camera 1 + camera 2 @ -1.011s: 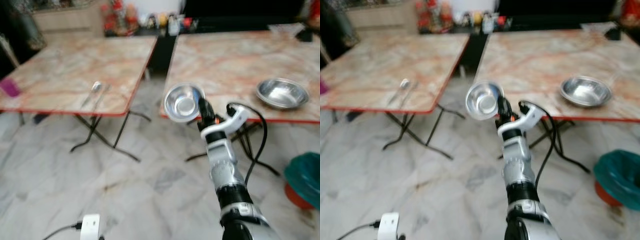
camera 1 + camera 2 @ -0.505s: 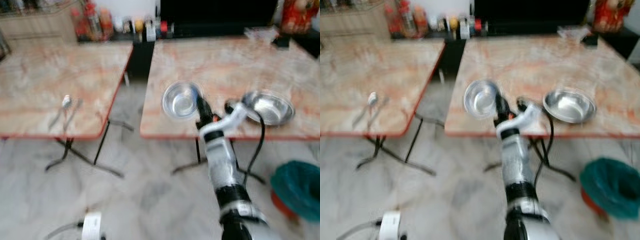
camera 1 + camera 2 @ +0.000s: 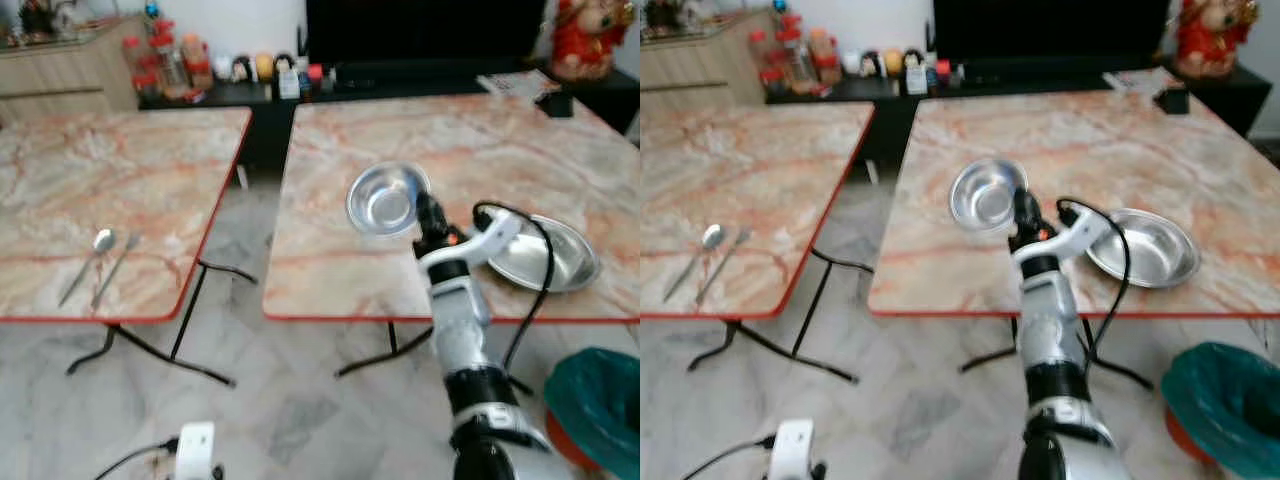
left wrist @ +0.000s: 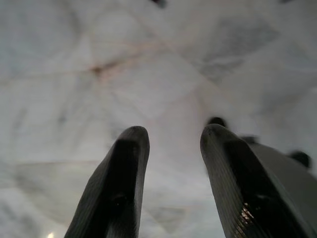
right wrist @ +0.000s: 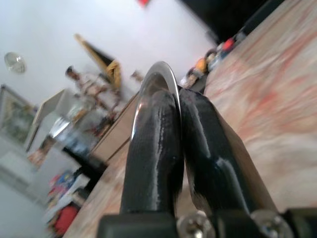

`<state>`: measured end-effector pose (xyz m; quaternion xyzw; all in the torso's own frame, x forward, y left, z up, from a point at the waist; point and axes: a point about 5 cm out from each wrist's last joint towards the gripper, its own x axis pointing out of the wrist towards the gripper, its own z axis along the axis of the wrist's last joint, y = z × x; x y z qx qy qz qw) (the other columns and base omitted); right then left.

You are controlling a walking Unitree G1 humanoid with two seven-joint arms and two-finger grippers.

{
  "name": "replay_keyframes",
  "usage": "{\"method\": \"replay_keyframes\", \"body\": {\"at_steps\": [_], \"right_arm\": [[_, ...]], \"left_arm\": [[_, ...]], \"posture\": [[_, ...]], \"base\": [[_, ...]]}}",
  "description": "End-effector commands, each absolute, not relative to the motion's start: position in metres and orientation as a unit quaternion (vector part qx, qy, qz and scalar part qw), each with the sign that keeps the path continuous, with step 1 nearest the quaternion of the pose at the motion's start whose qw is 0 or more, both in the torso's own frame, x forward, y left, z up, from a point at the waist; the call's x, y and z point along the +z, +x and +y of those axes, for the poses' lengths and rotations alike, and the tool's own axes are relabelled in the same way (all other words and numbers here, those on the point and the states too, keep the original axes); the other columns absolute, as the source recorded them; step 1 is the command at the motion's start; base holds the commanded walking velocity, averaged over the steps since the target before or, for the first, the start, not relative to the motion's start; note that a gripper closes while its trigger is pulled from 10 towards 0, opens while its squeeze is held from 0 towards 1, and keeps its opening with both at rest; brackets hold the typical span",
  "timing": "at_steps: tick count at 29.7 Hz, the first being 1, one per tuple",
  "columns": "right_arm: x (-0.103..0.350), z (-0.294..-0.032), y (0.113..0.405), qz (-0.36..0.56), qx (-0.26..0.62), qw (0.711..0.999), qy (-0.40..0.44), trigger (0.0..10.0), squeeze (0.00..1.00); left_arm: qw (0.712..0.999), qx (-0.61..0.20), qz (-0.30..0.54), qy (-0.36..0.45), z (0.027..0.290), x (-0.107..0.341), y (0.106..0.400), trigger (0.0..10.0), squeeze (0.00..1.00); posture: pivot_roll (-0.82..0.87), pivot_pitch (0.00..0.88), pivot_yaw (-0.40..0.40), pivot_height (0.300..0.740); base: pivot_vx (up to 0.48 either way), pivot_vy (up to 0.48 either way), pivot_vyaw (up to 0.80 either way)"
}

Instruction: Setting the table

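Note:
My right gripper (image 3: 428,212) is shut on the rim of a small steel bowl (image 3: 385,199), held up on edge above the near part of the right marble table (image 3: 340,270). In the right wrist view the two black fingers (image 5: 158,144) pinch the thin bowl rim (image 5: 159,69). A wide steel plate (image 3: 550,258) lies on that table to the right of the gripper. A spoon (image 3: 92,258) and a fork (image 3: 113,268) lie side by side on the left table (image 3: 40,180). My left gripper (image 4: 171,173) hangs open over the floor.
A gap of marble floor (image 3: 240,200) separates the two folding tables. A dark cabinet with bottles and jars (image 3: 250,72) stands behind them. A teal bin (image 3: 598,385) sits on the floor at the right. A white piece with a cable (image 3: 192,450) is part of my left arm.
The camera has moved forward and to the right, so the right table is closer and more central. The right gripper still holds the bowl, now over the table's near part.

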<state>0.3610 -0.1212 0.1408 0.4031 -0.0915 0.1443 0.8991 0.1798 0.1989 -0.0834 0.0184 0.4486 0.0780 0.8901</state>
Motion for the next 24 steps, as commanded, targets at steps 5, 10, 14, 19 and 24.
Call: {"method": "replay_keyframes", "body": {"at_steps": [5,10,14,19,24], "right_arm": [[0.147,-0.1287,0.3631,-0.106,0.138,0.9,0.399,10.0,0.0],[0.1468,-0.1286,0.3627,-0.106,0.139,0.9,0.399,10.0,0.0],[0.1468,-0.1289,0.3627,-0.106,0.138,0.901,0.398,10.0,0.0],[0.1463,-0.1295,0.3625,-0.104,0.137,0.901,0.397,10.0,0.0],[0.1456,-0.13,0.3625,-0.102,0.137,0.902,0.396,10.0,0.0]], "left_arm": [[0.89,0.067,0.451,0.026,0.1948,-0.0835,0.1814,10.0,0.0],[0.89,0.066,0.45,0.029,0.1944,-0.0832,0.1819,10.0,0.0],[0.89,0.065,0.449,0.035,0.1946,-0.0831,0.182,10.0,0.0],[0.889,0.064,0.451,0.039,0.1946,-0.0837,0.1808,10.0,0.0],[0.889,0.063,0.452,0.038,0.1938,-0.0841,0.1803,10.0,0.0]], "posture": [[-0.03,0.022,0.066,0.74],[-0.03,0.023,0.065,0.74],[-0.03,0.023,0.065,0.74],[-0.03,0.026,0.064,0.74],[-0.03,0.026,0.063,0.74]], "base": [[0.058,0.0,0.0],[0.0,0.0,0.0],[0.0,0.0,0.0],[0.048,-0.226,0.0],[0.246,-0.391,0.0]]}}
